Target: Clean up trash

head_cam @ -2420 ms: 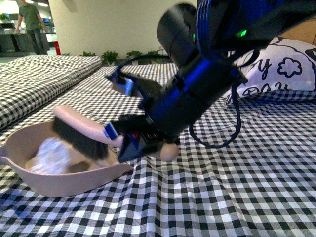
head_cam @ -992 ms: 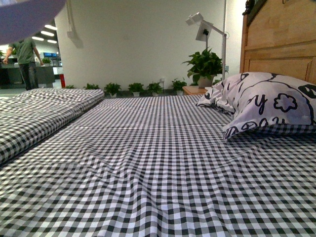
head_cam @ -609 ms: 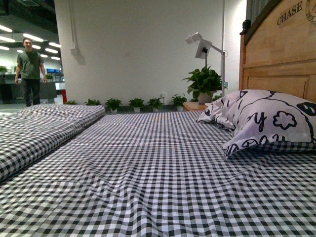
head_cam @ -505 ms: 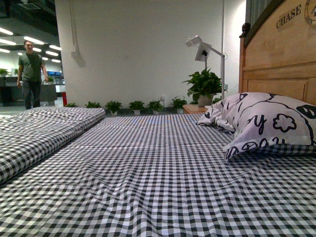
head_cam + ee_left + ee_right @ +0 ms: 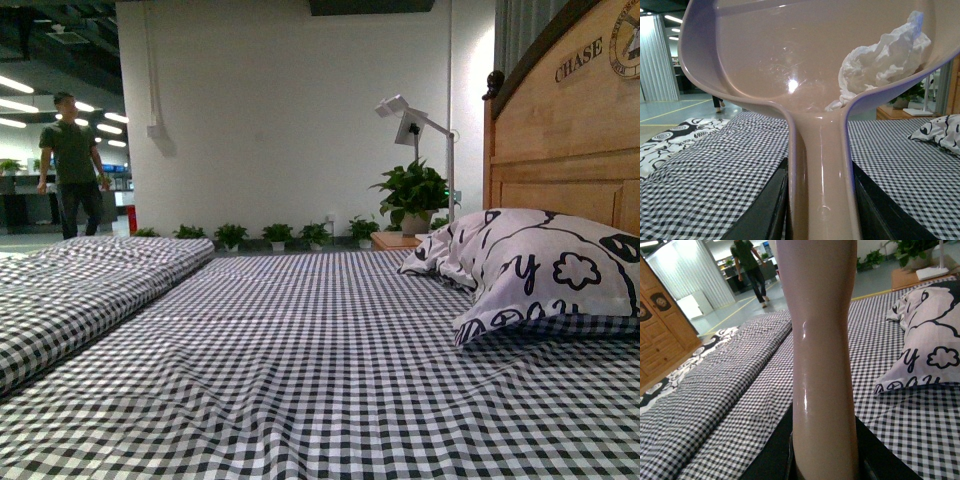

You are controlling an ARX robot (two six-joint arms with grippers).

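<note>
In the left wrist view the pinkish-beige dustpan point(image 5: 790, 60) fills the frame, lifted above the bed. The trash point(image 5: 880, 60), a crumpled white paper wad, lies inside its pan against one wall. My left gripper point(image 5: 822, 210) is shut on the dustpan's handle, black fingers point(image 5: 765, 210) on both sides. In the right wrist view my right gripper point(image 5: 822, 460) is shut on the pale handle of the brush point(image 5: 822, 340), which rises out of frame; its bristles are out of view. Neither arm nor either tool shows in the front view.
A black-and-white checked bedsheet point(image 5: 320, 370) covers the bed. A white pillow with black prints point(image 5: 545, 265) lies at the right by the wooden headboard point(image 5: 570, 130). A folded checked quilt point(image 5: 80, 280) lies left. A man point(image 5: 75, 165) walks far back left; plants point(image 5: 415, 190) line the wall.
Earlier the right arm held the brush in the dustpan on the bed in front view. Both arms and tools have since lifted out of that view, and the view has tilted up slightly.
</note>
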